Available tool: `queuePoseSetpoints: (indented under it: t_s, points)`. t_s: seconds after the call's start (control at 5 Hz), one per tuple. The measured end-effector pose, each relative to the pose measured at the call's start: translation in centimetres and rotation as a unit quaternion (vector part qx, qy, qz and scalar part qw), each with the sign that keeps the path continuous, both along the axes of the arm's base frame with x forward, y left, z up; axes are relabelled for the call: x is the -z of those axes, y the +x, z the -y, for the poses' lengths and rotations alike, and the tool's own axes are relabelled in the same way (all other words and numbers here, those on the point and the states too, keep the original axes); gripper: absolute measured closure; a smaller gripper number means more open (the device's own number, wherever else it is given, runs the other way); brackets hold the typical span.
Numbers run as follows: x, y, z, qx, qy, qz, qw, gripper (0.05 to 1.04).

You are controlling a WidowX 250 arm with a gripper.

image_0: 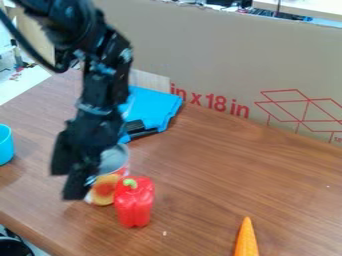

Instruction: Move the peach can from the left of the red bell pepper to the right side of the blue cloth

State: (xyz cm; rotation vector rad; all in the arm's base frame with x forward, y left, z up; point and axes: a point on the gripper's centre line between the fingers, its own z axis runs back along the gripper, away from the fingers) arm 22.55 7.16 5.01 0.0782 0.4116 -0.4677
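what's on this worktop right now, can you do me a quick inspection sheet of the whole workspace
surface: brown wood-grain table, small pale speck near the pepper
job's things: metal can with a red and yellow label, partly hidden by the claw; glossy red bell pepper with green stem, upright beside the can
clutter: bright blue plastic case towards the back; light blue cup-like object at left; orange, tapered carrot at the near edge, partly out of view
grippers: one black claw, low beside the can; contact cannot be judged
cables: black cable curving beside the upper arm
surroundings: brown cardboard panel with red print behind the table
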Motion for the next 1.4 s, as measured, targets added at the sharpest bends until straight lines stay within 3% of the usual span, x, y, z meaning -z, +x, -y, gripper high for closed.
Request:
queuePoseSetpoints:
  t_s: [0.2, 0.4, 0.6, 0.8, 1.0, 1.2, 1.4]
  points:
    - [0.9, 3.6, 1.2, 0.029, -0.026, 0.0, 0.9992, 0.083]
    - [0.8, 8.2, 1.5, 0.008, -0.045, 0.033, 0.9984, 0.083]
    - [1.6, 10.9, 1.8, -0.009, -0.057, 0.04, 0.9975, 0.083]
    - [0.2, 13.1, 3.8, 0.008, -0.094, 0.066, 0.9933, 0.083]
    - [-0.4, 13.2, 6.3, 0.032, -0.119, 0.065, 0.9902, 0.083]
    - [-3.7, 13.3, 6.3, 0.026, -0.103, 0.102, 0.9891, 0.083]
    - [-6.3, 11.9, 5.2, -0.005, -0.061, 0.119, 0.9911, 0.083]
